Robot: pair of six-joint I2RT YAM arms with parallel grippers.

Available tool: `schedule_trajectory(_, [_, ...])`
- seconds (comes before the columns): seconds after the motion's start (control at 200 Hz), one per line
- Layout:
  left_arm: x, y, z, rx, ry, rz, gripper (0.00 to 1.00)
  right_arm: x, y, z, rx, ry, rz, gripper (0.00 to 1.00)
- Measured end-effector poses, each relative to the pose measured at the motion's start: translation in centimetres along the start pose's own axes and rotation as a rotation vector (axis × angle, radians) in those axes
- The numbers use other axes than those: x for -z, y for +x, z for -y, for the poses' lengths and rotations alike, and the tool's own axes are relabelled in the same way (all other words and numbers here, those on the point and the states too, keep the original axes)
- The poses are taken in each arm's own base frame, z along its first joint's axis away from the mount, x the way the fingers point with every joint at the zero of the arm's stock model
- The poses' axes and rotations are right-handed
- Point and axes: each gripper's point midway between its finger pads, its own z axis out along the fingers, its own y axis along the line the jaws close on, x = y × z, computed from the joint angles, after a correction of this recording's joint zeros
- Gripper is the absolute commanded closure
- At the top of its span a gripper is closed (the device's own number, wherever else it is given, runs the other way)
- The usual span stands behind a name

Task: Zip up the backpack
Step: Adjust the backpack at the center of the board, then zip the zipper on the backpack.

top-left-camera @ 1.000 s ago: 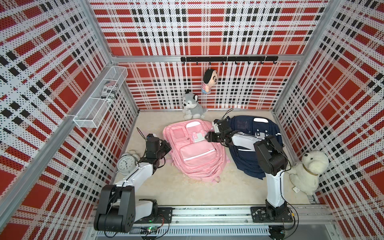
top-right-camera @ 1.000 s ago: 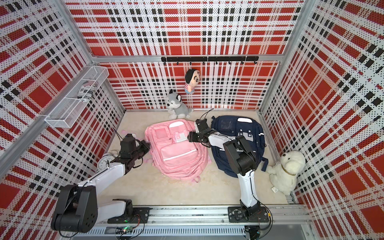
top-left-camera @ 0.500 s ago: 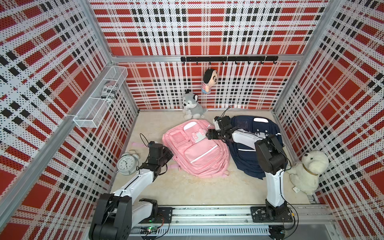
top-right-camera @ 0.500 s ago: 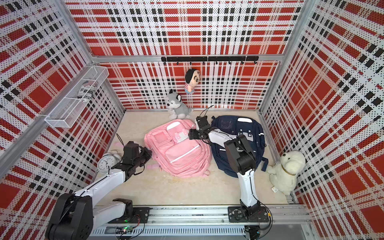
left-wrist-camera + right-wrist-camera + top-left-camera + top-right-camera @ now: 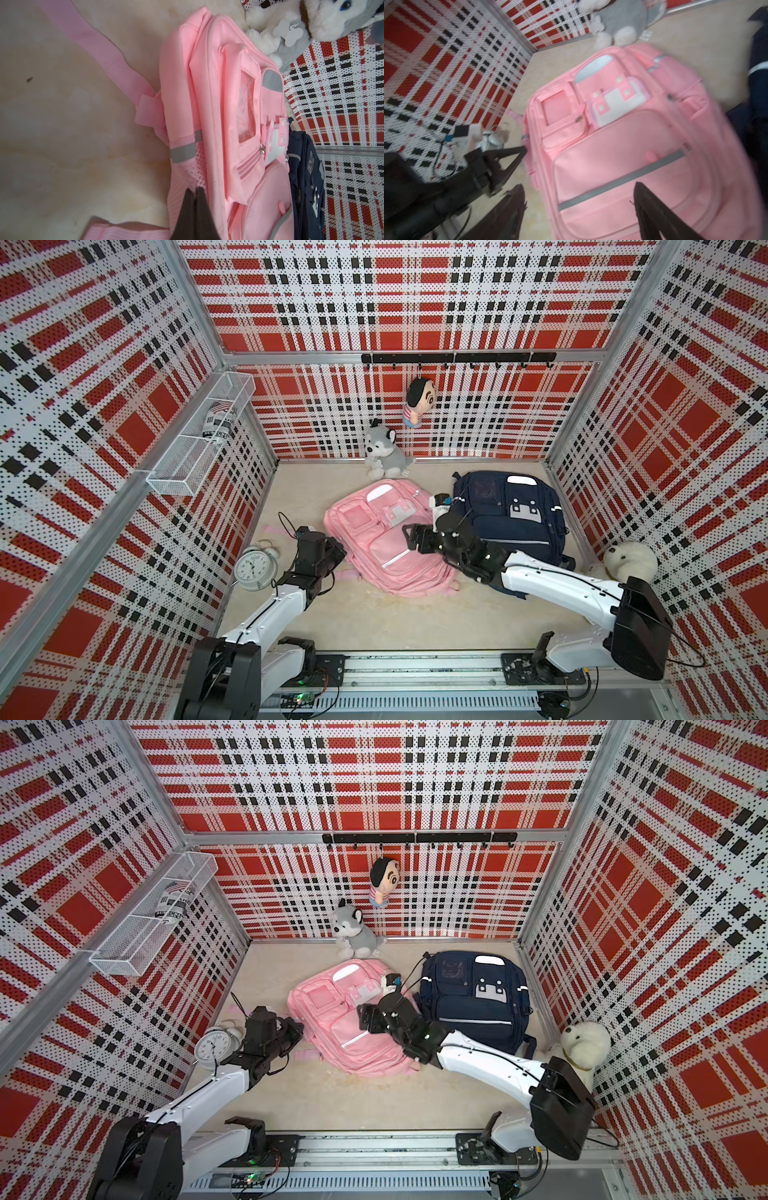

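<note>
Sitting tips-together at the mesh left side of the pink fabric backpack point(image 5: 374, 539) on the beige table point(image 5: 365, 626), the left claw point(image 5: 194, 190) may hold nothing, so the backpack could slide. The right claw point(image 5: 578, 186), spread apart over its front pocket point(image 5: 618, 158), might nip cloth, not a zipper pull point(image 5: 117, 149).

The left arm point(image 5: 270, 616) and right arm point(image 5: 559, 587) share one build: white link shells between bulky black joint housings, with black bases on the silver rail point(image 5: 415, 670). Thin black cables trail along the white shells. The left gripper point(image 5: 337, 551) and right gripper point(image 5: 410, 536) are black, their fingers tapering to wedges.
</note>
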Motion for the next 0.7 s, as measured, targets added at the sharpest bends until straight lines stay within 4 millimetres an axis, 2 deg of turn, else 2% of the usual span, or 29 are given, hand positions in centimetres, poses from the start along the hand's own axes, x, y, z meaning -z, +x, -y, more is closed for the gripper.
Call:
schedule_trajectory(0.12, [0.1, 0.3, 0.3, -0.009, 0.013, -0.004, 1.00, -0.2, 7.0, -2.8, 0.009, 0.021, -0.074, 0.17])
schedule_trajectory(0.185, [0.1, 0.5, 0.6, -0.016, 0.023, -0.006, 1.00, -1.2, 9.6, -3.2, -0.001, 0.064, -0.086, 0.18])
schedule_trajectory(0.316, [0.1, 0.9, 1.1, -0.030, 0.039, -0.013, 1.00, -4.3, 13.0, -4.6, -0.011, 0.144, -0.075, 0.18])
schedule_trajectory(0.491, [0.5, 1.2, 1.4, -0.038, 0.057, -0.014, 1.00, -8.0, 15.4, -6.8, -0.039, 0.193, -0.049, 0.20])
schedule_trajectory(0.696, [0.7, 1.3, 1.6, -0.042, 0.073, -0.014, 1.00, -9.5, 15.3, -9.2, -0.064, 0.189, -0.014, 0.21])
